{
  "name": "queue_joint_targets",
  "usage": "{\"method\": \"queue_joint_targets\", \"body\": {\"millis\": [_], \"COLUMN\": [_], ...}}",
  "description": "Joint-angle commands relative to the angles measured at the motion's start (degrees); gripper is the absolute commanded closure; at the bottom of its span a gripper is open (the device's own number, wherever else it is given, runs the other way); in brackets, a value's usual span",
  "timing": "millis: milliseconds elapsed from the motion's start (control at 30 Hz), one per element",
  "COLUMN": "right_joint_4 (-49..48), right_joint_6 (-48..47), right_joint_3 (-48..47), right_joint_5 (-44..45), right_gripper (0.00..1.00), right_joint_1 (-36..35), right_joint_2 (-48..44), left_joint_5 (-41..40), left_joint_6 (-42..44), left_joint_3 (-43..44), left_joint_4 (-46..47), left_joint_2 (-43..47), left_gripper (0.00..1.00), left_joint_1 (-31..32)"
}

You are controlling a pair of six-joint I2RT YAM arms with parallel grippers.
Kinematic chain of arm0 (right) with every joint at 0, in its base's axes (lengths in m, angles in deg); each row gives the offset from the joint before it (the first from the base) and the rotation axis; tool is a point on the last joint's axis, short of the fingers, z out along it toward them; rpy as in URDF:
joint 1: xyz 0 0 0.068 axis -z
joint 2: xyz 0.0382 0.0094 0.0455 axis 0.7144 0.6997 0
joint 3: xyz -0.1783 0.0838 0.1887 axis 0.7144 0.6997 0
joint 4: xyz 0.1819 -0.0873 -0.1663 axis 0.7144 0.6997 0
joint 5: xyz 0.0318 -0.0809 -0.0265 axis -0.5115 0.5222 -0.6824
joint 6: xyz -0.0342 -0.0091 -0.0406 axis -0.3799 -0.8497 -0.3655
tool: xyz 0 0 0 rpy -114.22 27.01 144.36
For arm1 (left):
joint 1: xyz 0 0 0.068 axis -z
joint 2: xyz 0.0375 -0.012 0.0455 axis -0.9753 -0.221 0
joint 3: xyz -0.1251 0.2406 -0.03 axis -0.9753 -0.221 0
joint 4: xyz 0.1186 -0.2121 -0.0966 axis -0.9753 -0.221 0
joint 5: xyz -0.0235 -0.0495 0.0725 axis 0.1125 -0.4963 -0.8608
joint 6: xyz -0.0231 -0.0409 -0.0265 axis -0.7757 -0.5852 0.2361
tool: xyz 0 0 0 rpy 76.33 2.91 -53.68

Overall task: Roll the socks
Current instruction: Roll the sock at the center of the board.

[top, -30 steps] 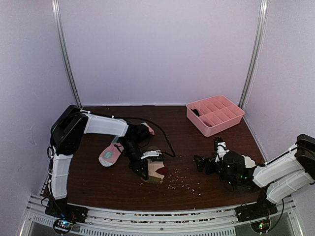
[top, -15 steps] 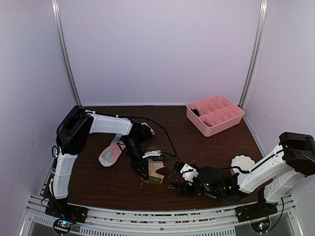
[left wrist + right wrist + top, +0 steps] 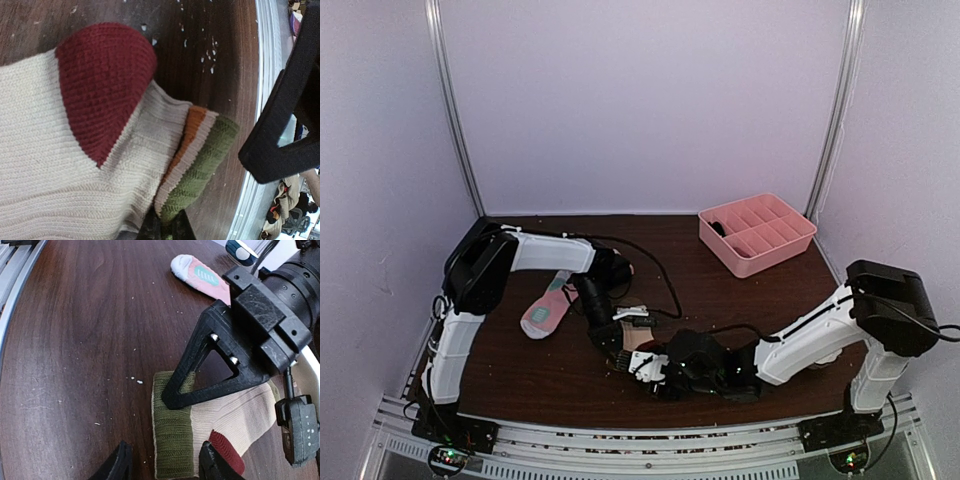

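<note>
Front-centre of dark wooden table (image 3: pixel 720 270) | beige ribbed sock with maroon heel and olive cuff (image 3: pixel 640 338), unrolled | left gripper (image 3: pixel 165 231): pinched on cuff | right gripper (image 3: pixel 165 460): just swung in from the right, jaws narrowing, half apart astride cuff, not gripping | pink-and-mint fabric sock (image 3: pixel 545 310): apart, rear left | rolling likely imminent

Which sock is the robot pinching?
The beige sock, the one with the dark red heel and green cuff. The left pincer is shut on its cuff. The pink sock lies apart, with nothing holding it.
</note>
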Motion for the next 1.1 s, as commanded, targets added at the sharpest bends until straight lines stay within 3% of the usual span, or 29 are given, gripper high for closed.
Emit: {"method": "queue_joint_targets", "body": {"millis": [0, 400, 700, 767, 900, 1067], "right_joint_4": [6.3, 13.4, 16.2, 16.8, 17.0, 16.1], "right_joint_6": [-3.1, -2.6, -1.1, -0.1, 1.0, 1.2], "right_joint_3": [-3.3, -7.9, -7.8, -8.0, -8.2, -7.2], "right_joint_5": [-6.1, -10.7, -13.8, -14.4, -15.1, -15.8], "right_gripper": [0.54, 0.68, 0.89, 0.85, 0.63, 0.55], "right_joint_1": [2.0, 6.1, 7.7, 7.6, 7.6, 7.4], "right_joint_2": [1.8, 5.4, 5.3, 5.6, 4.1, 0.3], "left_joint_5": [-3.4, -1.3, -1.5, -2.1, -4.7, -5.2], "left_joint_6": [0.3, 2.9, 5.4, 4.8, 3.3, 2.5], "left_joint_3": [0.7, 1.3, 1.4, 1.5, 2.5, 2.3], "left_joint_4": [-1.0, -3.2, -3.4, -2.7, -2.7, -2.3], "left_joint_2": [-3.6, -4.3, -3.1, -2.7, -4.3, -4.7], "left_gripper": [1.0, 1.0, 0.84, 0.83, 0.87, 0.9], "left_joint_1": [0.2, 0.2, -0.8, -1.0, -0.9, -0.9]}}
